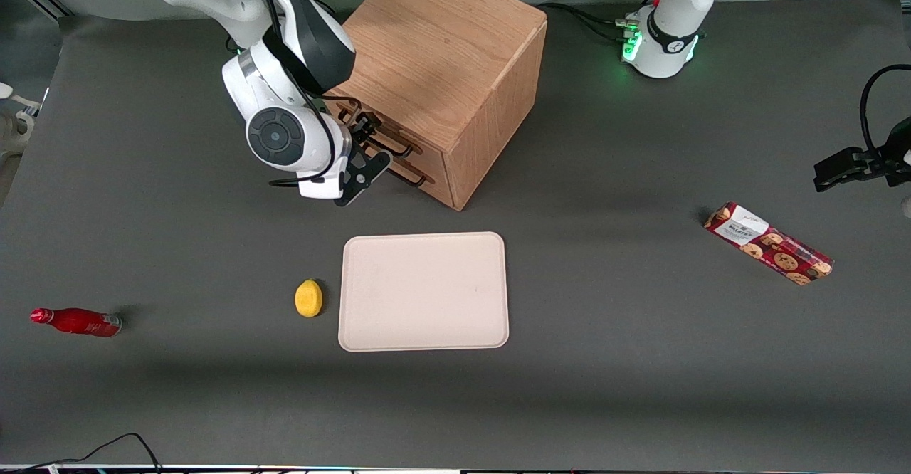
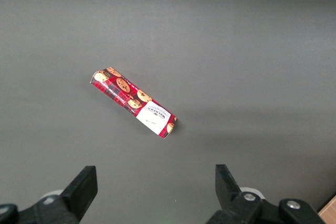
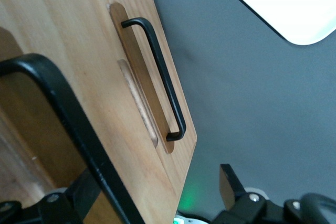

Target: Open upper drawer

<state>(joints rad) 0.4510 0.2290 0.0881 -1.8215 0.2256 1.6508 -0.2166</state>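
- Hand (image 1: pixel 361 148) pressed against the cabinet (image 1: pixel 445 68) front, fingers spread with the upper drawer (image 1: pixel 359 119) handle (image 3: pixel 68 124) between them, not clamped.
- Upper drawer barely out, just above the lower drawer (image 3: pixel 131 51) and its handle (image 3: pixel 157 74).
- Open bench (image 1: pixel 612 360) nearer the camera; tray (image 1: pixel 424 291) bare, lemon (image 1: pixel 309 297) beside it.
- Bottle (image 1: pixel 77 321) and biscuit pack (image 1: pixel 767 243) near the bench's two ends.

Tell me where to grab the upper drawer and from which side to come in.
Grip the upper drawer's dark bar handle at mid-length, approaching steeply from above, in front of the drawer face. The bar stands off the drawer face, leaving room for a finger. The tool is already at it.
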